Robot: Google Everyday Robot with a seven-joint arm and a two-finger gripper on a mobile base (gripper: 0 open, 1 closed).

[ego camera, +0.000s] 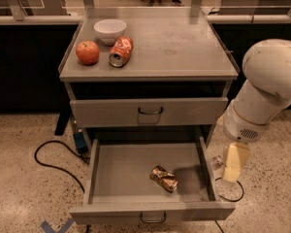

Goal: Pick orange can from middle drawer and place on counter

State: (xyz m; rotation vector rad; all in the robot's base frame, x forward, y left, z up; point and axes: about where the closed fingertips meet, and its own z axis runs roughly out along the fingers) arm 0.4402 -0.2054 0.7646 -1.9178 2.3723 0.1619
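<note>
Camera view: orange can (164, 178) lies in middle drawer (120, 174); gripper (234, 163) outside it, state unclear.

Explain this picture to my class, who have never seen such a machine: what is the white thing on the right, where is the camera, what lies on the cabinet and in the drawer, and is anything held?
There is only one picture, looking down from in front of a grey cabinet. Where the camera is mounted is not known. The big white shape at the right is a robot arm. Its gripper, the pale piece at its lower end, hangs just outside the right wall of the open middle drawer. Nothing shows in it: the orange can, crumpled and gold-brown, lies alone on the drawer floor. On the counter, at its left, are a white bowl, a red apple and a red-orange can lying on its side. The upper drawer is shut.
</note>
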